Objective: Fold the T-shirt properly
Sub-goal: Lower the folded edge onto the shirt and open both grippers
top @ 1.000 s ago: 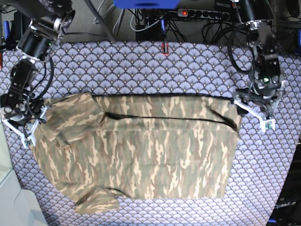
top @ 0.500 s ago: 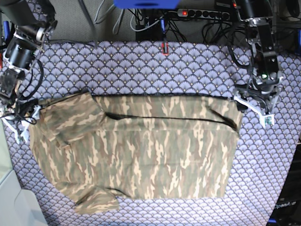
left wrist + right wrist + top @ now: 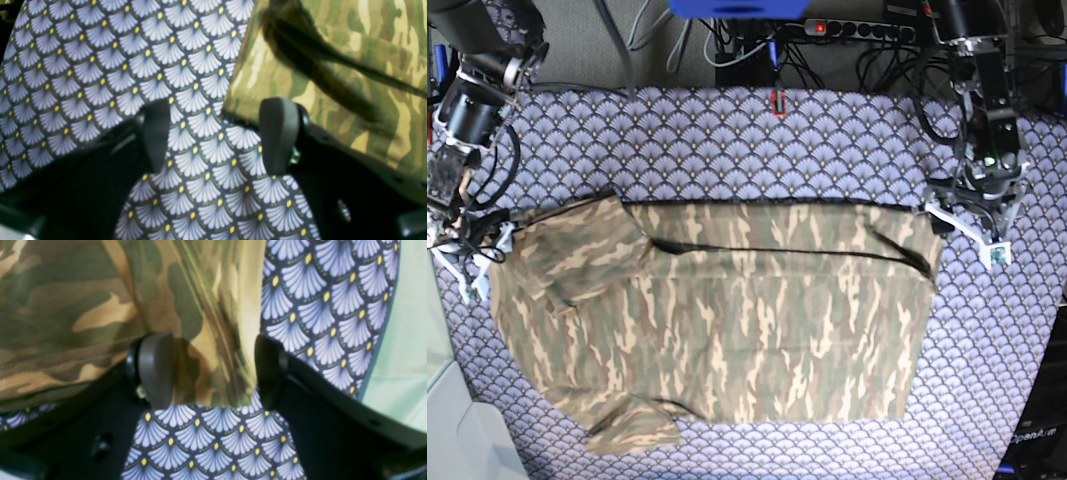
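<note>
Left gripper (image 3: 213, 136): jaws wide apart, holding nothing; the cloth (image 3: 100, 66) and a T-shirt corner show between them.
T-shirt (image 3: 727, 320): spread flat on the cloth; a corner lies beside the left gripper's far finger.
Right gripper (image 3: 206, 370): jaws apart, a T-shirt edge hanging between them, not pinched.
Writing: "OpenArm" on a black part (image 3: 1035, 436), bottom corner of base view.

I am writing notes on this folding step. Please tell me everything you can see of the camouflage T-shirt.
The T-shirt is soft cloth in olive, tan, cream and brown camouflage. It lies flat on the fan-patterned cloth, partly folded, with a dark crease near its top edge. One corner sits between the open right gripper; the open left gripper holds nothing.
</note>
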`<state>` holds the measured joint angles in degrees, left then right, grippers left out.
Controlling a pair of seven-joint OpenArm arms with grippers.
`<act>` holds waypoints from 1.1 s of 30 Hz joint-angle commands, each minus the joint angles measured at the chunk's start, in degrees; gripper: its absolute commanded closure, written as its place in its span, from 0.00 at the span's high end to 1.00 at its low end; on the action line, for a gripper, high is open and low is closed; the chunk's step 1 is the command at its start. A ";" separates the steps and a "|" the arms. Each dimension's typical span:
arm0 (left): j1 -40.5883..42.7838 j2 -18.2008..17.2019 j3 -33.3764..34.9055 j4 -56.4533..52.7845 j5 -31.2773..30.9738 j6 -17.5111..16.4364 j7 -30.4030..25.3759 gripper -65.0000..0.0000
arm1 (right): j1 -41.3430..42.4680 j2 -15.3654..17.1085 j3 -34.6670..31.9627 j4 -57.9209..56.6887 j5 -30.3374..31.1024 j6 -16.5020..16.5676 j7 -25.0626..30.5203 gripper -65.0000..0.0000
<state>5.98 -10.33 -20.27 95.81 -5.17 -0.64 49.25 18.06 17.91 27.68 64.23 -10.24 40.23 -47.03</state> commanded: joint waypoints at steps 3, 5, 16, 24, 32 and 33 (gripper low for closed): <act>-1.01 -0.71 -0.34 0.94 0.11 0.16 -1.12 0.64 | 1.23 0.68 0.14 0.78 0.26 -0.23 1.00 0.59; -1.01 -0.71 -0.34 0.85 0.11 0.16 -1.12 0.64 | 1.23 0.86 0.14 -1.33 0.26 -0.23 1.00 0.59; -3.03 -0.88 -0.43 -5.13 0.11 0.16 -2.53 0.64 | 1.32 0.77 0.14 -5.46 0.44 -0.23 1.18 0.58; -4.00 -0.79 0.01 -5.48 0.11 0.16 -4.29 0.64 | 1.14 0.77 0.14 -5.46 0.44 -0.23 0.74 0.37; -7.52 -0.35 0.10 -10.84 0.11 0.16 -4.38 0.64 | -0.26 0.59 0.14 -5.46 0.44 -0.23 0.65 0.34; -7.52 -0.35 0.10 -11.19 0.11 0.16 -4.38 0.64 | -0.35 0.68 0.14 -5.46 0.44 -0.23 0.74 0.34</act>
<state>-0.10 -10.22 -20.10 83.57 -5.13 -0.62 46.11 17.82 18.04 27.81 58.81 -8.03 40.03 -43.72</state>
